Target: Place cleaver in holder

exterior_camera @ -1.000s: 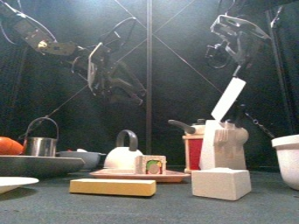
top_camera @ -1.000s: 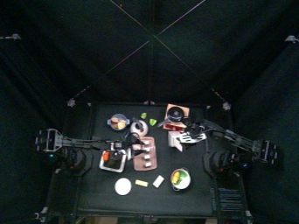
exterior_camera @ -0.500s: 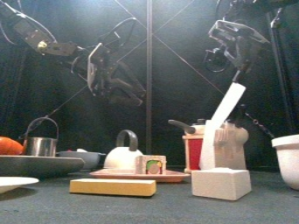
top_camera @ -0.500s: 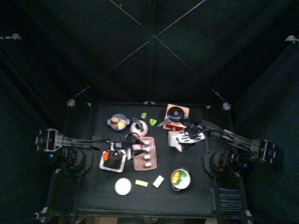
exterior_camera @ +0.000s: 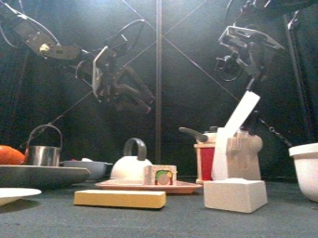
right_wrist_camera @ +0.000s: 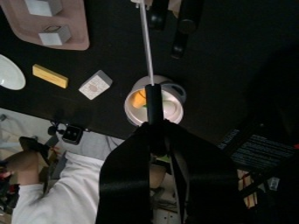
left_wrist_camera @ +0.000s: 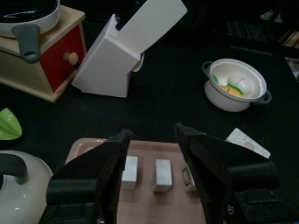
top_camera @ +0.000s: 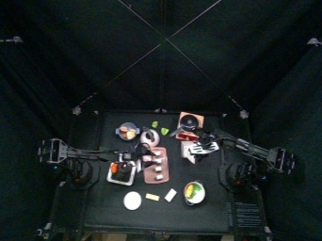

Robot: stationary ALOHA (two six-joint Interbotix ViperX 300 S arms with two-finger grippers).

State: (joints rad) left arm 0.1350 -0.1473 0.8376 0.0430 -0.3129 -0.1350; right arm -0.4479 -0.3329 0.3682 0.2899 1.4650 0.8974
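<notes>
Your cleaver point(exterior_camera: 243, 113) is tilted, lower end in the holder point(exterior_camera: 235, 155)'s top.
Flat whitish rectangular blade, thin edge-on in the right wrist view; your right gripper point(exterior_camera: 246, 58) pinches its upper end. Holder is a pale angular block beside the red box point(left_wrist_camera: 45, 59). Your left gripper point(left_wrist_camera: 156, 149) hangs wide open over the reddish-brown board point(left_wrist_camera: 147, 154).

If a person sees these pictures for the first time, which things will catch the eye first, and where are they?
In the front view, the white cleaver slants up from the pale holder at the table's right, its handle end in the right claw above. The left claw hangs open over the left half, above a reddish-brown board with small blocks. Nearest the camera lie a yellow bar and a pale cube.
</notes>
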